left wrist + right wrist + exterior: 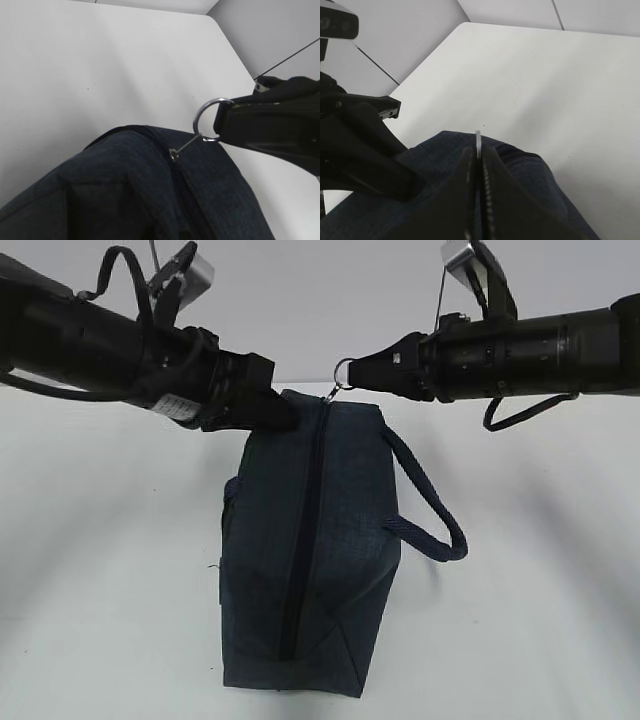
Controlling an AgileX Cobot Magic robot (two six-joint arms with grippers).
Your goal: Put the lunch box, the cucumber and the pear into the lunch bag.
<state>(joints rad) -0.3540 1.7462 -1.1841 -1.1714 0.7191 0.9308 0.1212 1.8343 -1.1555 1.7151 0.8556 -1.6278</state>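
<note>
Right gripper (352, 371) jaws were clamped on the ring pull (209, 119); left gripper (262, 410) gripped lunch bag (300, 570) top edge (zipper closed) at frame centre.

We see a plain white table (110, 570) filling most of the exterior view, lit softly and evenly, with faint diffuse shadows across it; behind it rises a pale grey wall (320, 300); in the right wrist view the table's far corner (470, 25) is rounded, and the grey wall (600, 12) beyond shows thin panel seams.
</note>
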